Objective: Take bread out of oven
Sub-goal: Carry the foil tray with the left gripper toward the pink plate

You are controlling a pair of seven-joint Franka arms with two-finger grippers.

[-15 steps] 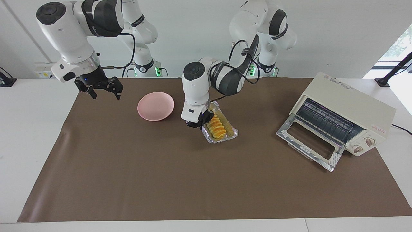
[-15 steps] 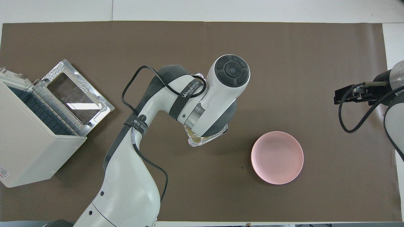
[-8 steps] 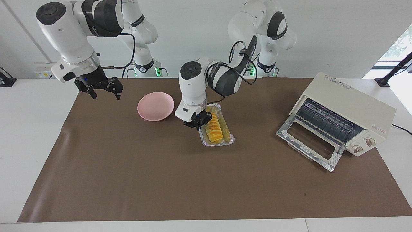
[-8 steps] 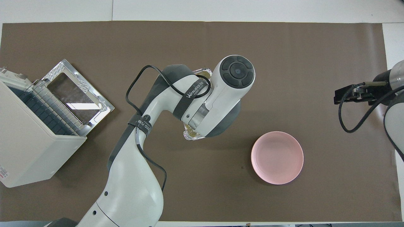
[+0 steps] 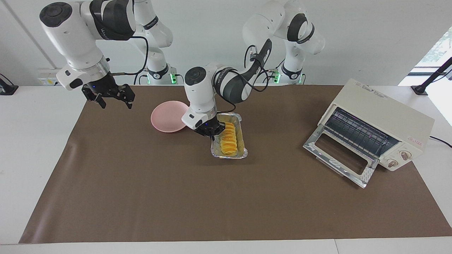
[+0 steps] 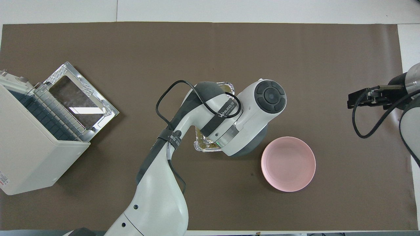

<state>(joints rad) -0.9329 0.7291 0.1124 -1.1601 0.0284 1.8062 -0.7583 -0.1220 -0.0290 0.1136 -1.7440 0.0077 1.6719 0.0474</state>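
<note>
One bread (image 5: 229, 139), out of the open oven (image 5: 374, 128), in a foil tray (image 5: 244, 152) mid-surface beside the pink plate (image 5: 166, 116), left gripper (image 5: 210, 131) fingers pinching the tray's rim, right gripper (image 5: 112, 95) waiting with fingers spread; release remains.

Glossy white arms, dark grey joints, looping black cables.

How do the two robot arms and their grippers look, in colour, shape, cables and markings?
Both arms are glossy white rounded segments with dark grey joint bands and round dark grey caps. A black cable loops along each. The left arm bears a black strap with white lettering. The left gripper and right gripper are black, two-fingered. Green lights glow at both bases.
</note>
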